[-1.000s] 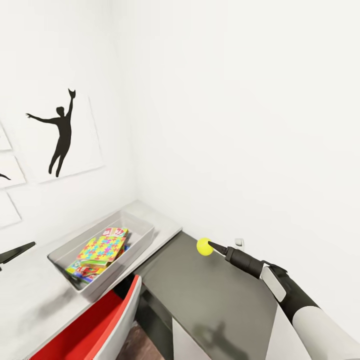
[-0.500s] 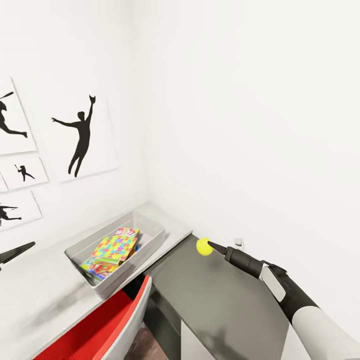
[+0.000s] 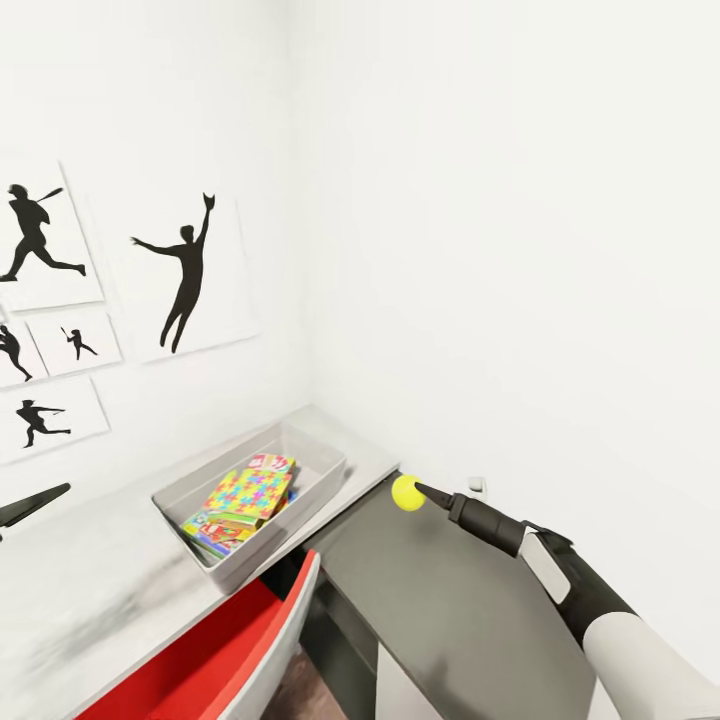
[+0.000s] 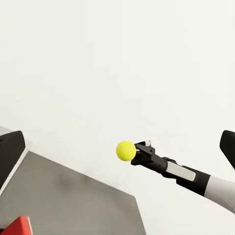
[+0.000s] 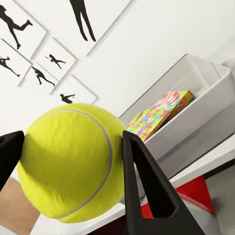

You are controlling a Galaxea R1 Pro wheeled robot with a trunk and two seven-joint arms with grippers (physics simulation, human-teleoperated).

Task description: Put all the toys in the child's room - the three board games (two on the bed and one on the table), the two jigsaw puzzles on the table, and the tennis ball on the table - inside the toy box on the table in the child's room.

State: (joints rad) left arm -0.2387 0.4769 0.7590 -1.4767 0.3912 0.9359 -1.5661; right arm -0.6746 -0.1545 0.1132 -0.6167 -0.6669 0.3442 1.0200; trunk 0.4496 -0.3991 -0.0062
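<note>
1. Head view: the right arm is seen reaching forward from the lower right, and the right gripper [image 3: 414, 491] is closed on the tennis ball [image 3: 406, 492], which is held in the air above the dark grey surface [image 3: 450, 610].
2. In the right wrist view, the tennis ball [image 5: 71, 161] is seen pressed between the two black fingers [image 5: 144, 186], one on each side of it.
3. In the left wrist view, the same ball [image 4: 126, 151] is seen at the tip of the right gripper [image 4: 136, 152], against the bare white wall.
4. At the left edge of the head view, only a dark tip of the left gripper [image 3: 30, 504] is seen; whether it is wide or narrow cannot be told.
5. Below the table's edge, a red chair [image 3: 215, 655] is seen.
6. Farther off, the grey toy box [image 3: 300, 505] is set on the light table [image 3: 95, 590] near the corner of the room, well apart from the ball.
7. Inside the box, a colourful jigsaw puzzle [image 3: 250, 490] is laid on top of other flat boxes.
8. On the wall behind the table, black silhouette pictures [image 3: 185, 270] are hung.
</note>
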